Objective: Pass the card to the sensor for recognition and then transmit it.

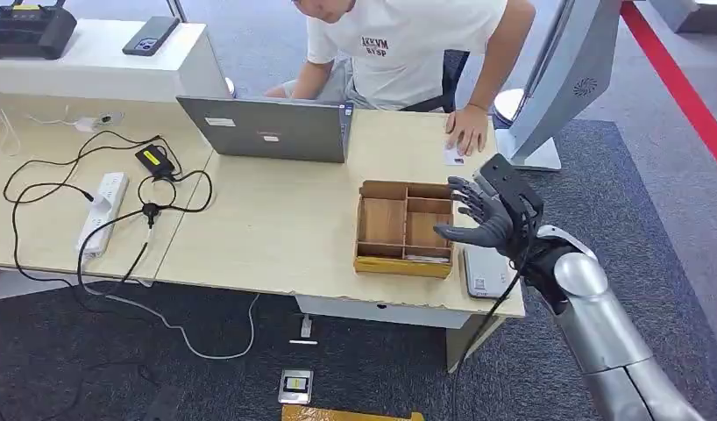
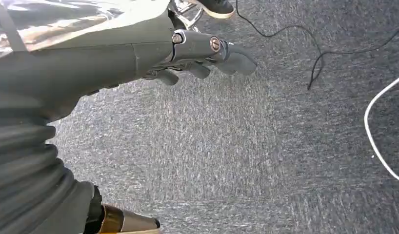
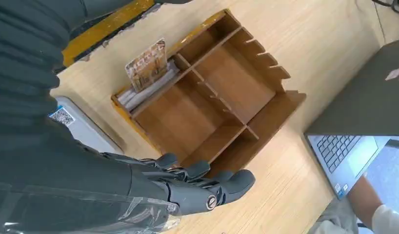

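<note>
A wooden box [image 1: 381, 230] with several compartments stands near the table's front right corner. In its narrow front slot stands a brown patterned card [image 3: 146, 66], upright on a stack of pale cards [image 3: 149, 87]. A flat grey sensor pad [image 1: 485, 272] with a QR label lies just right of the box, also seen as the pad [image 3: 83, 129]. My right hand [image 1: 482, 215] hovers over the box's right edge, fingers spread, holding nothing; the wrist view shows this hand [image 3: 197, 183] above the table beside the box. My left hand [image 2: 207, 53] hangs over grey carpet, empty.
A person leans over the far side of the table, one hand [image 1: 467, 130] on a small white card [image 1: 453, 157]. A grey laptop [image 1: 267, 130] stands behind the box. A power strip [image 1: 103, 210] and black cables lie to the left; a large grey stand [image 1: 561, 88] is at the right.
</note>
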